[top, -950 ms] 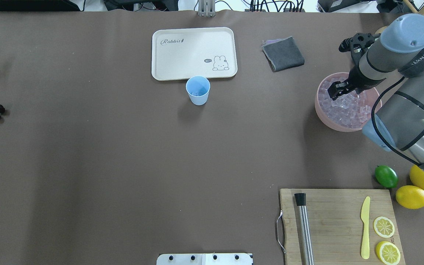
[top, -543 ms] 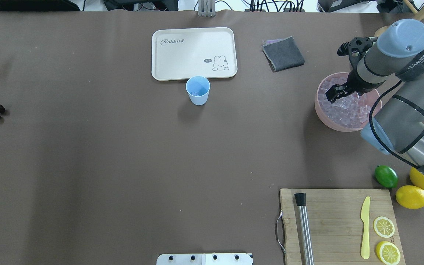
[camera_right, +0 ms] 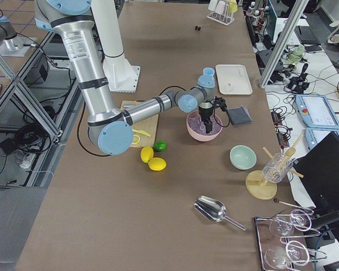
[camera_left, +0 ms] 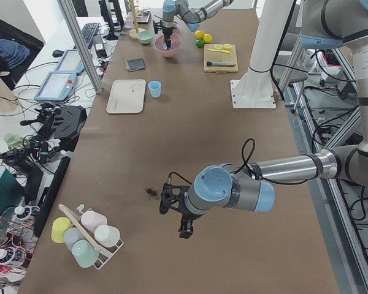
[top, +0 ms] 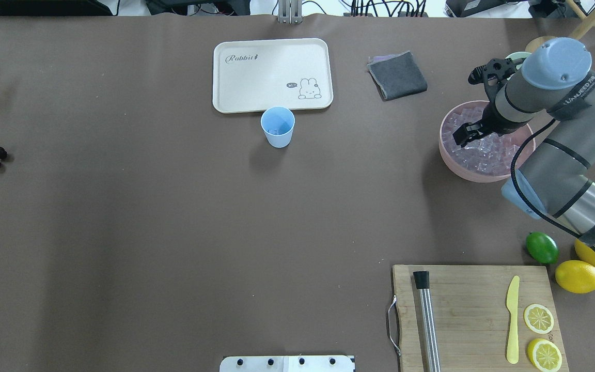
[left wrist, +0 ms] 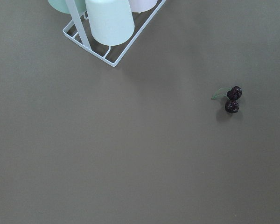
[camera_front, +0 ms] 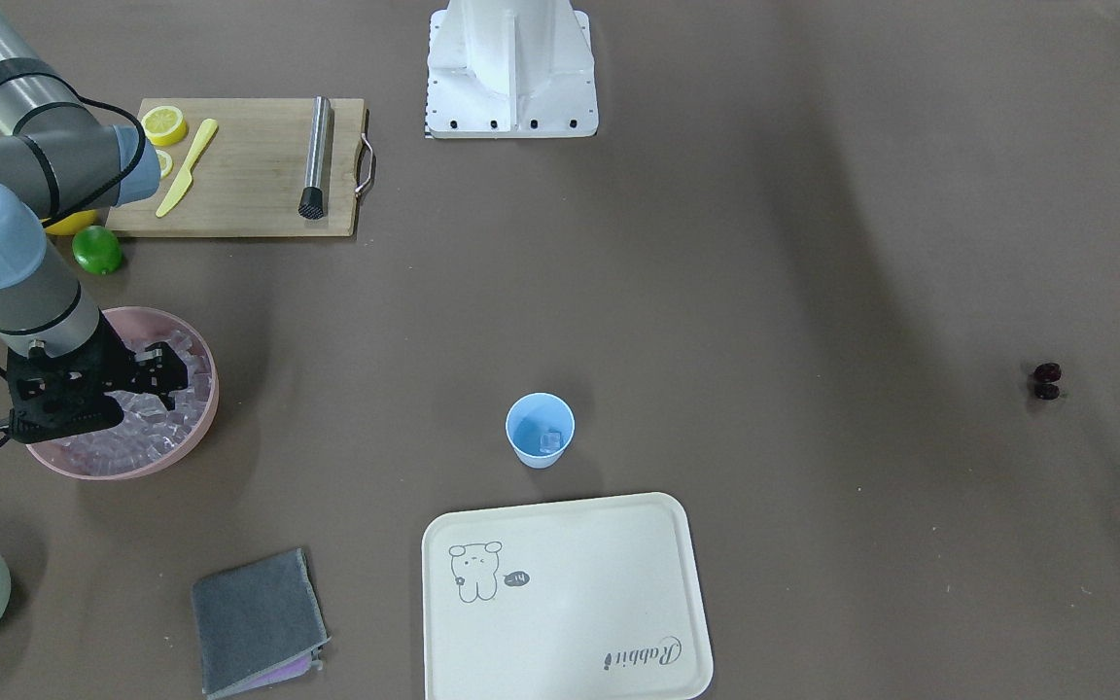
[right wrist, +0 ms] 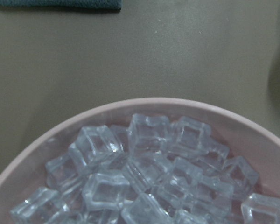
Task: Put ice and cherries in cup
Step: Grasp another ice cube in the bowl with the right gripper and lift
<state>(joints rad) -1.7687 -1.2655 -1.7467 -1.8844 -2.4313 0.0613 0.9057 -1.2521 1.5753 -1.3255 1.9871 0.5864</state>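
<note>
Many cubes of ice point(right wrist: 144, 186) lie heaped in the bowl point(top: 456, 170) beneath my right pincer point(top: 461, 135); whether it is open or closed, I cannot tell. They look hard, slick and light, so I'd pinch one cube's flat sides.

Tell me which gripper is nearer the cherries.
Left. The left gripper hovers just beside the cherries; the right gripper is far off at the opposite end, over the ice in the pink bowl.

Bare table point(top: 173, 206) between cup point(top: 278, 127) and pink bowl point(top: 450, 164), tray point(top: 271, 72) just beside cup
</note>
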